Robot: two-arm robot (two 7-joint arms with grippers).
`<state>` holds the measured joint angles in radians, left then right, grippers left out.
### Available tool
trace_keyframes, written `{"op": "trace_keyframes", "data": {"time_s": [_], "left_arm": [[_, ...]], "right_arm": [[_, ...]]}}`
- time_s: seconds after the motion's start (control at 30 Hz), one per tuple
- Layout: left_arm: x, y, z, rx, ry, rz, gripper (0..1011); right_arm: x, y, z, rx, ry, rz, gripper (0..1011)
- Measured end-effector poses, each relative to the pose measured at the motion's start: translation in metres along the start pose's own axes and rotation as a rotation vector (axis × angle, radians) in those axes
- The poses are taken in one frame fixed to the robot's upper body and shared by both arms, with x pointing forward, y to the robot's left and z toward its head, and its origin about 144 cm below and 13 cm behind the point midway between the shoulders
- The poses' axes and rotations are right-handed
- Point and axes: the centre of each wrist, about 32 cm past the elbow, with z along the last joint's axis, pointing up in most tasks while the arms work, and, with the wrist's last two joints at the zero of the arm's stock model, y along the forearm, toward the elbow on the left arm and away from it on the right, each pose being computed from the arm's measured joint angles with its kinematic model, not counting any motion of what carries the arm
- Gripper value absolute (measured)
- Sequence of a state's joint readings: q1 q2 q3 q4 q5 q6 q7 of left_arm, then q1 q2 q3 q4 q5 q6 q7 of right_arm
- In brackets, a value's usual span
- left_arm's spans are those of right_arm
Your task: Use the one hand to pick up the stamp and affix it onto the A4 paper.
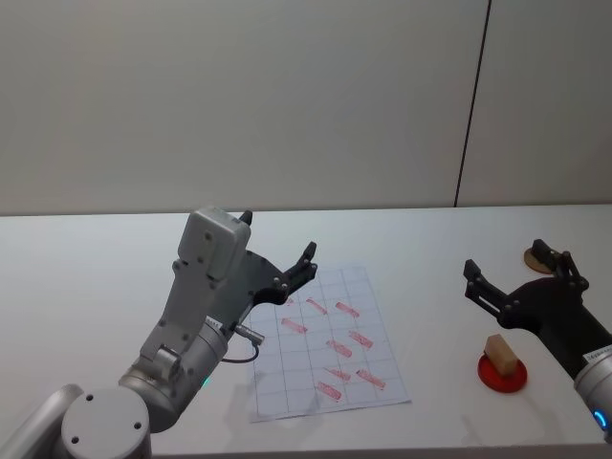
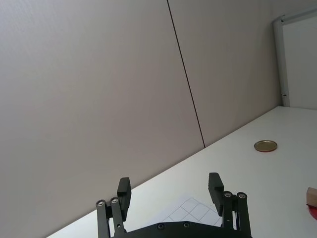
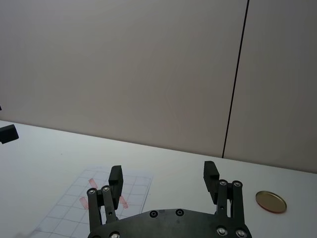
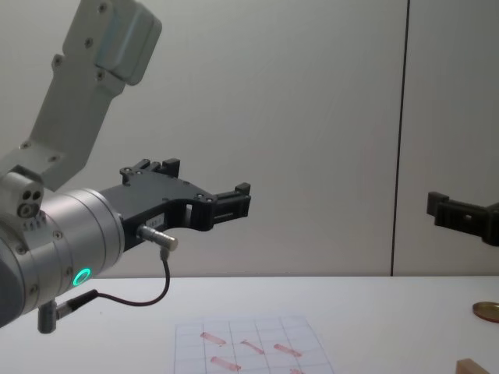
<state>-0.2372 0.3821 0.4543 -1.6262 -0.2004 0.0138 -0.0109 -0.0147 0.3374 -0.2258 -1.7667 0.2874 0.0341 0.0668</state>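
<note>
The right claw (image 1: 506, 258) hangs well above the table (image 1: 96, 287) with its two fingers spread wide and nothing between them. It is level and pointed forward, which reads as a ready stance rather than a reach. The stamp (image 1: 501, 356) is below it and back toward the robot from the fingertips, just beside the arm. It stands on a round red pad (image 1: 505, 378), most likely an ink pad, so its face would be wetted for printing. Since the block is low and behind the fingers, the claw would have to draw back and drop before it could close on it. A golden disc (image 1: 532, 258) lies on the table past the fingertips, partly hidden by one finger, and looks to play no part here.

Off to this claw's left lies the A4 paper (image 1: 330, 335), flat, with its grid bearing several reddish marks (image 1: 346, 308). Some squares are bare and have room for another print.

The left claw (image 1: 277, 235) is raised on the paper's far side from the stamp, over its left edge. It is likewise wide open and empty, and I judge it to be parked.
</note>
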Motion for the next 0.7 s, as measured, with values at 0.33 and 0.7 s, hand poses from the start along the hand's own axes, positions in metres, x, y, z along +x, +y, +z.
{"op": "trace_keyframes", "data": {"time_s": [0.33,0.7], "left_arm": [[0.0000,0.0000,0.0000,0.000,0.000,0.000,993],[0.0000,0.0000,0.0000,0.000,0.000,0.000,993]], "right_arm": [[0.0000,0.0000,0.0000,0.000,0.000,0.000,1001],[0.0006,-0.0006,-0.0001,-0.004,0.000,-0.006,1001]]}}
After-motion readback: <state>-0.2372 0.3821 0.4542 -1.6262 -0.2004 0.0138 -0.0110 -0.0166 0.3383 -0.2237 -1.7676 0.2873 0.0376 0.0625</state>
